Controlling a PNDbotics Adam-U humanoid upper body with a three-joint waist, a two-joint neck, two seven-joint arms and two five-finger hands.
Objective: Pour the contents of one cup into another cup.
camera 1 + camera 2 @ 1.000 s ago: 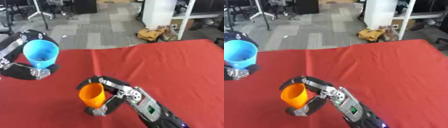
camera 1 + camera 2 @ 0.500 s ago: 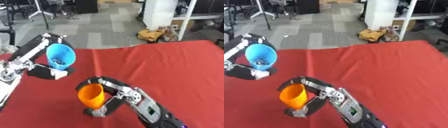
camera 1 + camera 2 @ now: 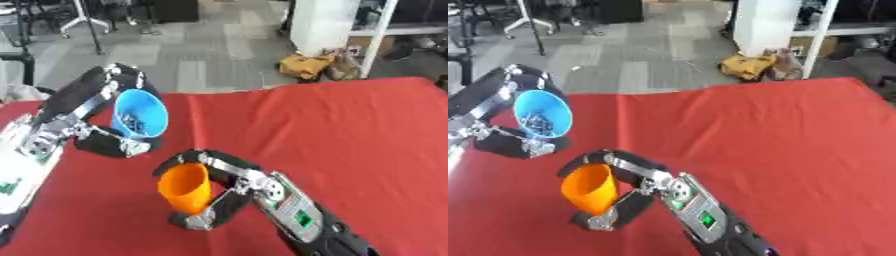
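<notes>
You won't find any readable text, label, brand or number here. The right forearm (image 3: 297, 217) carries a small green patch on its silver plate (a marking of some kind, too blurred to read), and the left forearm (image 3: 17, 165) at the near left edge shows similar green marks on its white cover, equally illegible.

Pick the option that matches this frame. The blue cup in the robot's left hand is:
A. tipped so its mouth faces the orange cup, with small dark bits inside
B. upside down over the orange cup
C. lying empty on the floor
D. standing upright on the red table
A: the left hand holds the blue cup tilted toward the orange cup, and small dark pieces show inside it.
</notes>
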